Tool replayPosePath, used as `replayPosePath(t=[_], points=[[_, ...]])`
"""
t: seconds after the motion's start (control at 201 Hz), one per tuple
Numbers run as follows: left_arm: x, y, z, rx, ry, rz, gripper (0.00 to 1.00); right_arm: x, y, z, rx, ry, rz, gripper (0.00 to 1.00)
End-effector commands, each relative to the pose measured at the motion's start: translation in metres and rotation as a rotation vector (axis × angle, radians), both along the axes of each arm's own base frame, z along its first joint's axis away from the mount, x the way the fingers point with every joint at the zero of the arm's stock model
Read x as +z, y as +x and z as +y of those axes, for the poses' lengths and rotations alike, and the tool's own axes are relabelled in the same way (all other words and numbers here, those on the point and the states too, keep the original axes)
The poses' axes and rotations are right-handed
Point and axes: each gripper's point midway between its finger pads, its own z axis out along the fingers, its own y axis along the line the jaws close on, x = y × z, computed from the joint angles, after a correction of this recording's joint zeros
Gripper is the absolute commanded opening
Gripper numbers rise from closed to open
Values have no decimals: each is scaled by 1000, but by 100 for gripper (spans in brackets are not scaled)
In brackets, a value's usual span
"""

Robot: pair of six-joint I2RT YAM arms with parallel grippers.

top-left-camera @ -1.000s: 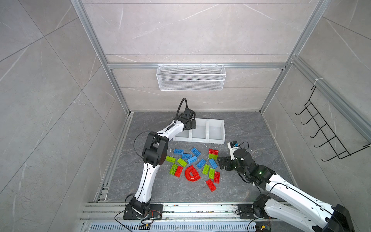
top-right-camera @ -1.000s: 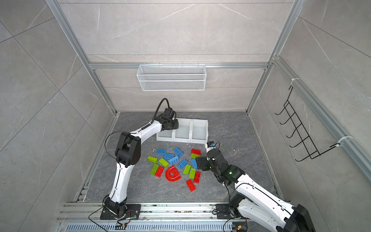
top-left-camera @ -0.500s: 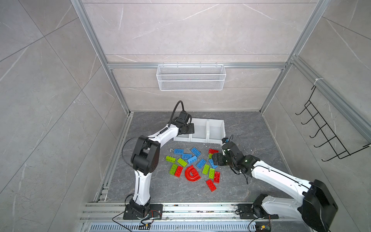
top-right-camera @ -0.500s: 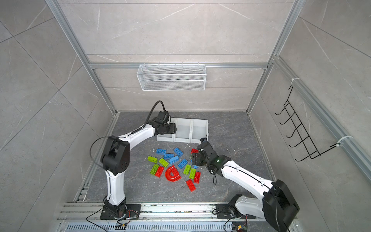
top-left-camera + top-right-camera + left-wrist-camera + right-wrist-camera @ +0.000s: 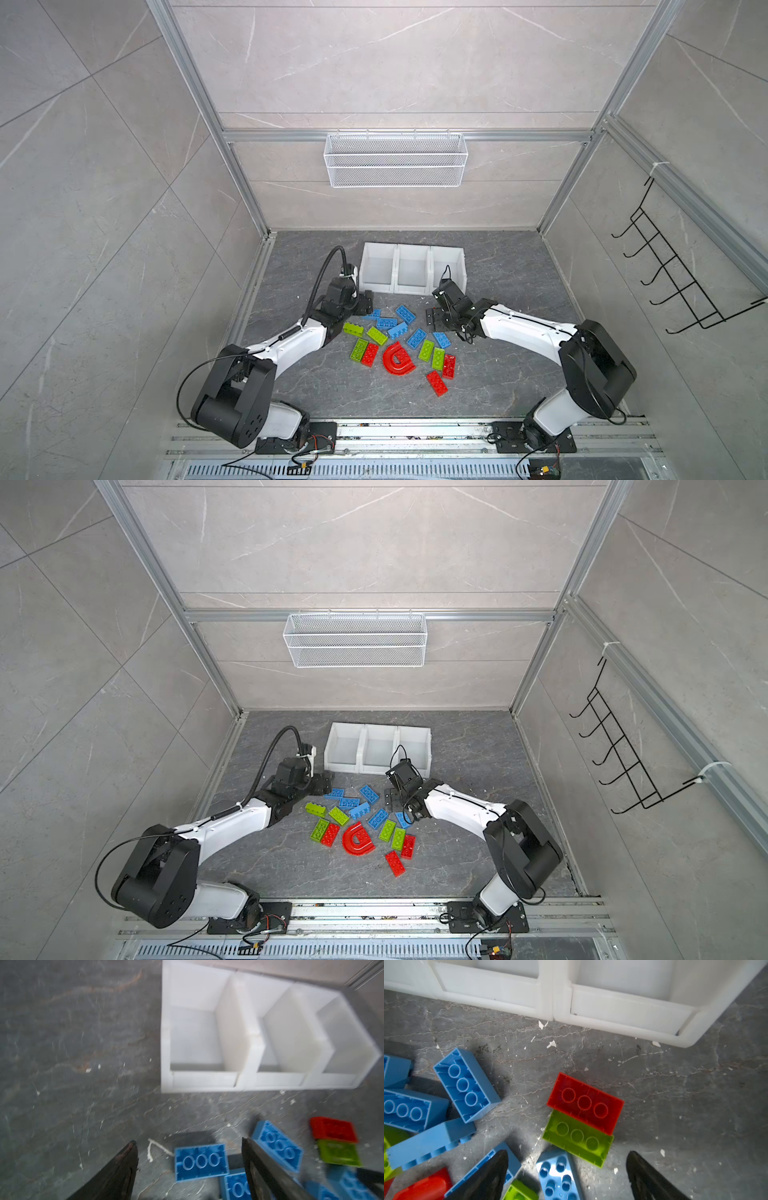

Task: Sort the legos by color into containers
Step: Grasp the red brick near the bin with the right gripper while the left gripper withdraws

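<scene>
Both your arms reach low over the far edge of the legos. These lie loose on the floor, just near of the containers and between the two arms. All three bins look empty in the left wrist view, so I judge the sort has barely begun. The blues cluster far and left, the greens and reds lie nearer, and the red arches sit mid-pile.

Your left gripper is spread wide and holds nothing. A blue brick, hollow side up, lies between its fingers, which looks like a line-up to pinch it across its width. That view is blurred, so I cannot tell how close the tips are to the floor. The left bin is just beyond, so the carry would be short.

Your right gripper is also wide open and empty. Just beyond its tips a red brick and a green brick lie touching along their long sides, both hollow side up. A studs-up blue sits between the fingers. If you go for the red one, closing across the pair would likely take the green along, so separate them first or grip the red by its ends.
</scene>
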Motion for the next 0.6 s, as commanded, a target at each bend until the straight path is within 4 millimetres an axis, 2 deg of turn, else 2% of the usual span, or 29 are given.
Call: replayPosePath(t=[0.0, 0.105, 0.224, 0.299, 0.423, 0.597], points=[[45, 22, -3, 20, -52, -205, 82, -10, 8, -5, -21, -61, 22, 91], [55, 11, 3, 17, -91, -289, 85, -18, 11, -5, -37, -80, 38, 91], [66, 6, 16, 44, -41, -348, 86, -24, 16, -11, -73, -84, 22, 92], [66, 4, 20, 61, -41, -360, 86, -28, 19, -15, -87, -85, 19, 92], [59, 5, 16, 46, -43, -346, 86, -37, 24, -19, -95, -81, 31, 92], [54, 7, 15, 46, -43, -332, 86, -43, 33, -15, -91, -54, 29, 91]])
